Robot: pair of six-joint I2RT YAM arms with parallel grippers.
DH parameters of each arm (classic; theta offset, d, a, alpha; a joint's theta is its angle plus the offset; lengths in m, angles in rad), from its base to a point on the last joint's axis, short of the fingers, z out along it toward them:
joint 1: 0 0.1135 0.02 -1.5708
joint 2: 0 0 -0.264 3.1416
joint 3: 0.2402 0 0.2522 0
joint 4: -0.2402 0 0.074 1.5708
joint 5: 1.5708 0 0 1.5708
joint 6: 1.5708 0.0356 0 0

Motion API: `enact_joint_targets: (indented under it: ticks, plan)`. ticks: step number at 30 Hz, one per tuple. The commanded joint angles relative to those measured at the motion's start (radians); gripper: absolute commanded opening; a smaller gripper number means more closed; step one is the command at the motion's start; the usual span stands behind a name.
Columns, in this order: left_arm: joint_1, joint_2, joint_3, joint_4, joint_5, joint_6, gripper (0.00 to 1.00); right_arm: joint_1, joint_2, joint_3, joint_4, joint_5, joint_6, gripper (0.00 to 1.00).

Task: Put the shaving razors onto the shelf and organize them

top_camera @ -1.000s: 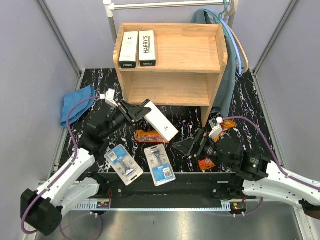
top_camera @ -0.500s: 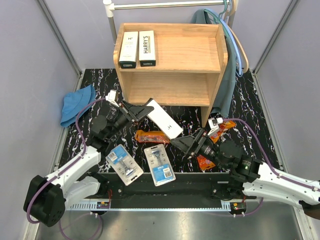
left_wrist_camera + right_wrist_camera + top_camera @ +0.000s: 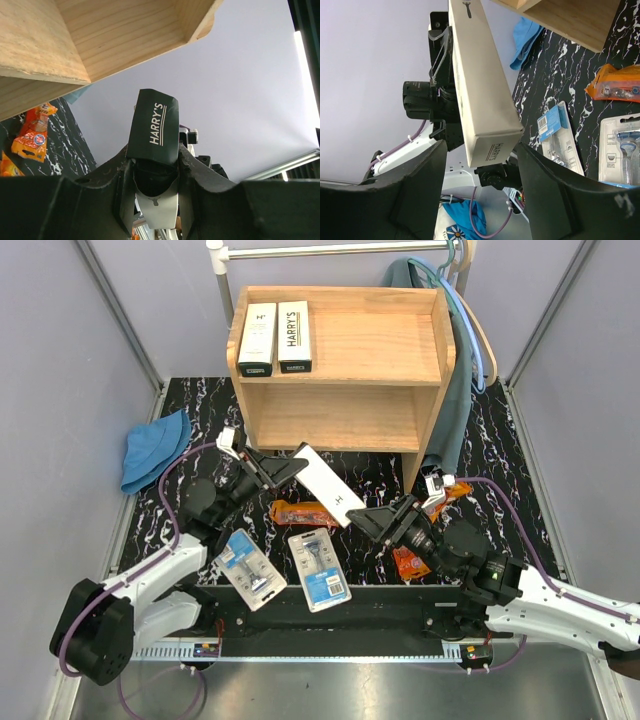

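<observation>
My left gripper (image 3: 280,468) is shut on the black end of a long white Harry's box (image 3: 328,485), held above the mat in front of the shelf (image 3: 375,340). In the left wrist view the box (image 3: 155,127) sits between that gripper's (image 3: 155,165) jaws. My right gripper (image 3: 377,520) is open, its jaws on either side of the box's free end (image 3: 485,100), with a gap on one side. Two more Harry's boxes (image 3: 257,338) (image 3: 294,336) lie on the top tier. Two blister cards (image 3: 247,568) (image 3: 319,568) and three orange pouches (image 3: 300,512) (image 3: 410,563) (image 3: 452,488) lie on the mat.
A blue cloth hat (image 3: 155,448) lies at the mat's left edge. A metal clothes rail (image 3: 330,250) runs behind the shelf, and a grey garment (image 3: 455,390) on a hanger hangs against the shelf's right side. Grey walls close in both sides.
My right gripper has moved up and toward the shelf, to the box's free end and its jaws have narrowed. The left gripper has carried the box slightly right, toward it.
</observation>
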Motion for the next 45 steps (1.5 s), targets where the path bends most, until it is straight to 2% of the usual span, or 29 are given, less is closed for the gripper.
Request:
enact_joint_targets:
  ticks: [1,7,10,11,14,17,18,20,22,23,25,26,27,29,30,33,35,37,40,41,42,45]
  plan:
    - [-0.022,0.003,0.013,0.131,0.005,-0.017,0.15,0.006,0.014,0.010,0.055,0.038,-0.020,0.64]
    - [-0.053,0.032,0.018,0.178,-0.001,-0.030,0.15,0.006,0.023,0.012,0.071,0.028,-0.023,0.55]
    - [-0.061,0.040,0.012,0.183,-0.006,-0.033,0.15,0.007,0.005,0.004,0.079,0.027,-0.027,0.43]
    - [-0.061,0.037,0.010,0.180,-0.009,-0.031,0.15,0.006,0.001,0.001,0.079,0.025,-0.027,0.37]
    - [-0.062,0.037,0.010,0.168,-0.009,-0.022,0.18,0.006,-0.017,-0.007,0.075,0.024,-0.024,0.31]
    - [-0.061,0.032,0.013,0.146,-0.006,-0.004,0.33,0.006,-0.032,-0.015,0.071,0.027,-0.020,0.27]
    - [-0.061,0.029,0.016,0.125,-0.003,0.004,0.54,0.007,-0.037,-0.015,0.070,0.025,-0.019,0.24]
    - [-0.061,0.019,0.025,0.093,0.002,0.031,0.80,0.006,-0.038,-0.015,0.067,0.025,-0.017,0.23]
    - [-0.061,-0.001,0.042,0.016,0.009,0.062,0.99,0.006,-0.037,-0.008,0.064,0.022,-0.019,0.21]
    - [-0.061,-0.013,0.048,-0.015,0.008,0.102,0.99,0.006,-0.035,-0.007,0.059,0.021,-0.022,0.20]
    - [-0.059,-0.055,0.090,-0.197,-0.001,0.159,0.99,0.006,-0.034,-0.002,0.053,0.022,-0.022,0.19]
    - [-0.059,-0.075,0.113,-0.281,-0.026,0.243,0.99,0.007,-0.032,-0.001,0.048,0.025,-0.022,0.19]
    - [-0.059,-0.093,0.166,-0.464,-0.044,0.289,0.99,0.006,-0.035,-0.001,0.047,0.027,-0.022,0.18]
    - [-0.059,-0.156,0.222,-0.640,-0.131,0.420,0.99,0.006,-0.037,0.001,0.039,0.033,-0.020,0.17]
    - [-0.058,-0.176,0.273,-0.800,-0.167,0.461,0.99,0.006,-0.038,0.001,0.036,0.034,-0.019,0.17]
    - [-0.053,-0.268,0.334,-1.003,-0.297,0.573,0.99,0.006,-0.035,0.005,0.022,0.034,-0.023,0.16]
    - [-0.047,-0.337,0.352,-1.082,-0.389,0.625,0.99,0.006,-0.031,0.008,0.015,0.033,-0.022,0.16]
    - [-0.042,-0.381,0.384,-1.205,-0.450,0.656,0.99,0.006,-0.023,0.013,0.012,0.031,-0.023,0.15]
    - [-0.042,-0.389,0.462,-1.470,-0.685,0.676,0.99,0.006,-0.017,0.022,0.004,0.028,-0.031,0.15]
    - [-0.044,-0.383,0.505,-1.559,-0.846,0.612,0.99,0.006,-0.014,0.025,0.004,0.030,-0.031,0.15]
    - [-0.044,-0.373,0.524,-1.696,-0.904,0.590,0.99,0.006,-0.009,0.030,0.004,0.025,-0.034,0.15]
    - [-0.042,-0.369,0.553,-1.779,-0.994,0.598,0.99,0.006,0.009,0.050,0.004,0.013,-0.050,0.15]
